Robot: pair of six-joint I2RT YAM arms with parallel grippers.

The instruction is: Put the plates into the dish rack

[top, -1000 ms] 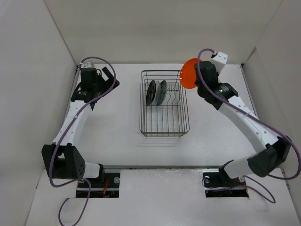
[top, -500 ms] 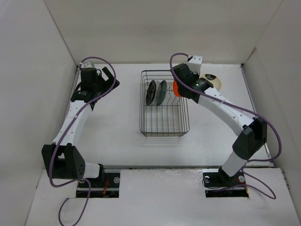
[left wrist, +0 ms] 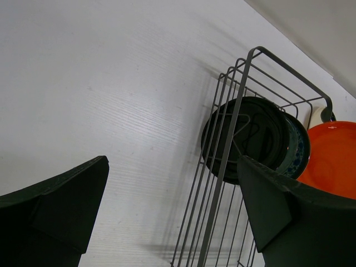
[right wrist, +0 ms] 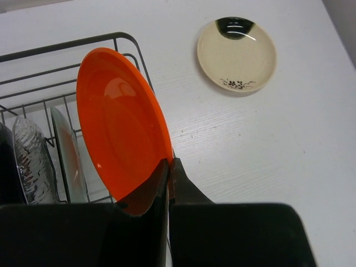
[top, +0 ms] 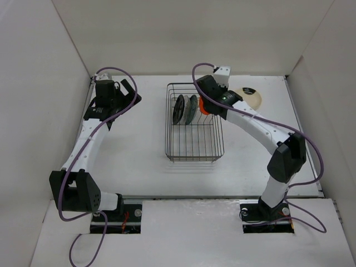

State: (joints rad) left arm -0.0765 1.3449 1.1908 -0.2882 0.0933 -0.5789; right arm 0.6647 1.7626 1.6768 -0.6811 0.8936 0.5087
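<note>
White table (top: 139, 150), white walls, nothing fancy. Right claw (right wrist: 168, 167) is pinched shut on the upper rim of the orange plate (right wrist: 119, 144), holding it up on edge over the far right end of the rack (top: 193, 159), just beside the teal plate (left wrist: 297, 150) and the black one (left wrist: 245, 139) already standing in there. Can't tell if its lower edge has found a slot yet. My guess is it's stiff, light and pretty slick, going by that glossy shine, and with only a thin bite on the rim it could swivel between my fingers if it bumps a wire, so I'd go easy. The rim is the only place to take hold of one of these. Left claw (left wrist: 172, 167) is wide open with nothing in it, parked off to the rack's left. Cream plate (right wrist: 237, 55) lies flat on the table to the right of the rack, and its low lip looks awkward to get under.
</note>
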